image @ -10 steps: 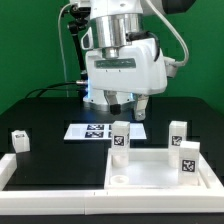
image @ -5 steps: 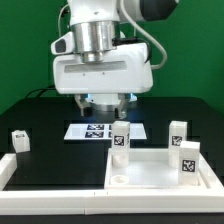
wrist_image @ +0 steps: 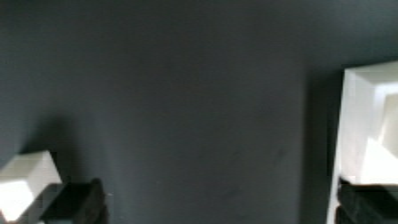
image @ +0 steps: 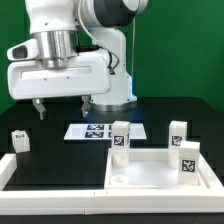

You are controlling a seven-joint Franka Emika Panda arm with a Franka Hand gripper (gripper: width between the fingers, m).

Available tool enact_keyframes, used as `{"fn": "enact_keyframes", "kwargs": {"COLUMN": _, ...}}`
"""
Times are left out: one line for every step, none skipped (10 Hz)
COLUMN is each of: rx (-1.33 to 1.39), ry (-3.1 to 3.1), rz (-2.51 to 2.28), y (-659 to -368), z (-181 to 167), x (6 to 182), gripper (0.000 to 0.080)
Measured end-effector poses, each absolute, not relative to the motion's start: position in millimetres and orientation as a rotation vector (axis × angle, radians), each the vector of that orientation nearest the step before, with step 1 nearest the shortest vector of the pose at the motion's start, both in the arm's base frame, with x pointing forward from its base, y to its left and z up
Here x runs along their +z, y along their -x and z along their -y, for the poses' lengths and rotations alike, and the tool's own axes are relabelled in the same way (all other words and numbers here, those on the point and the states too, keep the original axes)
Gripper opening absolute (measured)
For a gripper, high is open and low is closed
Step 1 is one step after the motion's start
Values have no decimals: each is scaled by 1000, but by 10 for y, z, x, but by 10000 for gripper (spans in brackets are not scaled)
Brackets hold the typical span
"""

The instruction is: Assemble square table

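Currently the gripper (image: 40, 108) hangs above the black table (image: 50, 140) toward the exterior view's left, its jaws apart and holding nothing; in the wrist view the two dark fingers (wrist_image: 71, 203) stand at opposite edges with bare table between them.

Tabletop panel (image: 150, 168): white, raised edges, lying flat well below the gripper and off toward the exterior view's right, at the near side of the table.

Marker board (image: 98, 131): flat, white, printed with tags, lying just beyond the panel, lower than the gripper and to its right in the exterior view.

Legs, white and tagged, three upright, one lying on its side:
- one leg (image: 120, 138) at the panel's far left corner, nearest the gripper;
- one leg (image: 178, 134) at the far right corner;
- one leg (image: 187, 160) at the panel's right side, farthest from the gripper;
- one leg (image: 19, 140) lying alone on its side, below the gripper and slightly to its left in the exterior view

Whether the three legs at the panel sit in sockets cannot be told
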State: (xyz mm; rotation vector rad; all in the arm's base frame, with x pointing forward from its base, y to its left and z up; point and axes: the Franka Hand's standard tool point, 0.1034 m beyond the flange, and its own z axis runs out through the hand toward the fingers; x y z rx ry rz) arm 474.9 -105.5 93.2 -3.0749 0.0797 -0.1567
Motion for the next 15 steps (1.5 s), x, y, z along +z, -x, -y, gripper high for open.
{"fn": "enact_keyframes", "kwargs": {"rx": -158, "ry": 3080, "rz": 14, "y": -4745, "z": 1065, "x": 930, "gripper": 648}}
{"fn": "enact_keyframes", "kwargs": {"rx": -159, "ry": 3081, "rz": 63, "y": -4744, "z": 1072, "x": 929, "gripper": 648}}
{"fn": "enact_keyframes", "kwargs": {"rx": -157, "ry": 3086, "rz": 145, "y": -4743, "z": 1079, "x": 929, "gripper": 648}}
{"fn": "enact_keyframes", "kwargs": {"rx": -154, "ry": 3085, "rz": 271, "y": -4732, "z": 1101, "x": 921, "gripper": 648}}
{"fn": "enact_keyframes", "kwargs": {"rx": -131, "ry": 3079, "rz": 425, "y": -4656, "z": 1199, "x": 849, "gripper": 648}}
{"fn": "enact_keyframes", "kwargs": {"rx": -110, "ry": 3072, "rz": 595, "y": -4531, "z": 1358, "x": 757, "gripper": 648}}
{"fn": "enact_keyframes", "kwargs": {"rx": -99, "ry": 3058, "rz": 774, "y": -4398, "z": 1543, "x": 686, "gripper": 648}}
{"fn": "enact_keyframes", "kwargs": {"rx": -79, "ry": 3039, "rz": 922, "y": -4271, "z": 1770, "x": 620, "gripper": 648}}
{"fn": "enact_keyframes", "kwargs": {"rx": -53, "ry": 3028, "rz": 982, "y": -4183, "z": 1928, "x": 574, "gripper": 648}}
{"fn": "enact_keyframes", "kwargs": {"rx": -31, "ry": 3003, "rz": 1092, "y": -4123, "z": 2057, "x": 538, "gripper": 648}}
{"fn": "enact_keyframes", "kwargs": {"rx": -13, "ry": 3015, "rz": 1055, "y": -4076, "z": 2146, "x": 498, "gripper": 648}}
{"fn": "enact_keyframes", "kwargs": {"rx": 6, "ry": 3029, "rz": 1033, "y": -4107, "z": 2096, "x": 496, "gripper": 648}}
{"fn": "enact_keyframes", "kwargs": {"rx": 8, "ry": 3026, "rz": 1044, "y": -4109, "z": 2093, "x": 495, "gripper": 648}}
{"fn": "enact_keyframes", "kwargs": {"rx": 25, "ry": 3041, "rz": 989, "y": -4112, "z": 2075, "x": 479, "gripper": 648}}
{"fn": "enact_keyframes", "kwargs": {"rx": 127, "ry": 3041, "rz": 962, "y": -4162, "z": 1943, "x": 421, "gripper": 648}}
